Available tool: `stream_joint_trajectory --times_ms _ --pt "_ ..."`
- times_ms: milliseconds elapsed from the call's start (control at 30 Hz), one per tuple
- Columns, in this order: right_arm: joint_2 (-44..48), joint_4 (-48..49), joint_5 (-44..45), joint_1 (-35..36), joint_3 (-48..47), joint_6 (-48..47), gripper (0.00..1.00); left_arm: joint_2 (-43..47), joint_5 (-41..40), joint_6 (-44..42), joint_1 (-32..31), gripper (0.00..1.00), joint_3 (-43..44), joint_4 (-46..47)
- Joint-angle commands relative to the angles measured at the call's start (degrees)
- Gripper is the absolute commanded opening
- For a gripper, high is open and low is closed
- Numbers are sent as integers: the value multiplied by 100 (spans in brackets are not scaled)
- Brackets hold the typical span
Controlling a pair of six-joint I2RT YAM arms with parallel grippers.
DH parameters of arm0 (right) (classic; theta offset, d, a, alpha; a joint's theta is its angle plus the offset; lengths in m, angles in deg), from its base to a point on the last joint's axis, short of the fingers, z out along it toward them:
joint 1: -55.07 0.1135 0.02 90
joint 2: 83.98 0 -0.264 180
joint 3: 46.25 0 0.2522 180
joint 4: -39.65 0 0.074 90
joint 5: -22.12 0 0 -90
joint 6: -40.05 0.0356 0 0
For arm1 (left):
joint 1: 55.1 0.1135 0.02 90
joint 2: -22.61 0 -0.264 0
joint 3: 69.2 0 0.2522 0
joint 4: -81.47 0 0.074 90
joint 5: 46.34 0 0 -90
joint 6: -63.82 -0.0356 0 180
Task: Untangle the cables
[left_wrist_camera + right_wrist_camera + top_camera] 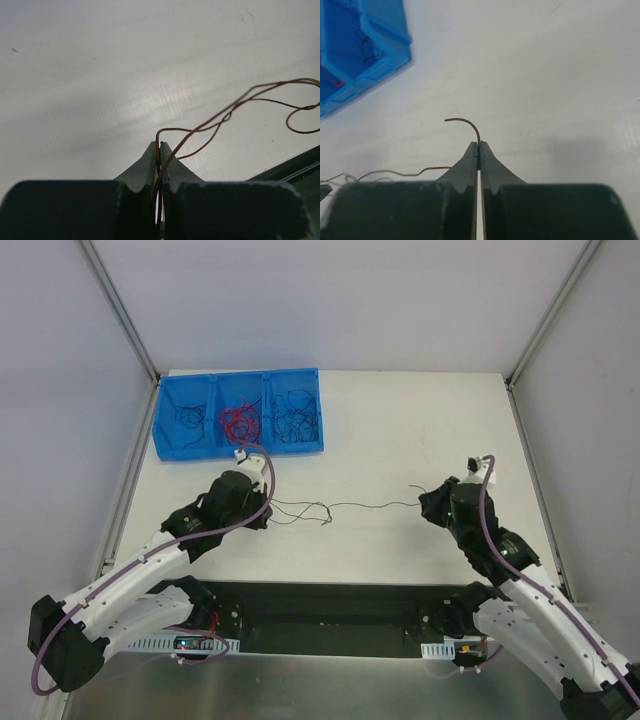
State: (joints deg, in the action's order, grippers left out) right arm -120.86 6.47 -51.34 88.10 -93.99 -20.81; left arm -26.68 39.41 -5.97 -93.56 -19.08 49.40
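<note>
well clear of table (400,430) edges, left gripper (270,506) and right gripper (424,502) clamp the cables (350,506).

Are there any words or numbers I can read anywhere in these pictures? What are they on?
No text can be read.
The bin, table, cable, left gripper and right gripper show no writing.
The boards at the arm bases are too small to tell.

Cables (340,507), held above table (400,430), before bin (166,445).
</note>
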Motion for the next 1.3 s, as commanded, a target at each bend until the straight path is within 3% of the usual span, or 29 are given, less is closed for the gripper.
stream_joint_trajectory --times_ms 0,200,400,467,633,667,767,900,1067,1200,1267 --pt "435 -1572 1298 -175 -531 -524 0 105 -164 -315 84 0 258 -437" --pt "831 -2459 2370 -306 -917 -577 0 175 72 -421 102 0 240 -613" --pt "1148 -2883 2961 -333 -1374 -778 0 -518 820 -465 102 0 266 -753" --pt "1183 -2779 2743 -333 -1410 -936 1 -729 1110 -395 102 0 266 -745" --pt "1079 -2006 1197 -333 -963 -1174 0 -1265 1821 -465 102 0 372 -516" --pt "1026 -1874 968 -324 -866 -1174 0 -1397 1979 -491 102 7 415 -499" --pt "894 -1575 501 -333 -620 -1122 0 -1661 2357 -535 102 48 486 -481" --pt "841 -1530 421 -324 -549 -1113 1 -1461 2534 -649 102 74 355 -428" --pt "771 -1539 465 -333 -531 -1209 0 -1003 2666 -851 119 80 363 -420" --pt "718 -1503 368 -324 -531 -1245 0 -1248 3342 -905 84 70 626 45" --pt "726 -1503 342 -333 -531 -1245 0 -1563 3343 -581 5 70 810 404"
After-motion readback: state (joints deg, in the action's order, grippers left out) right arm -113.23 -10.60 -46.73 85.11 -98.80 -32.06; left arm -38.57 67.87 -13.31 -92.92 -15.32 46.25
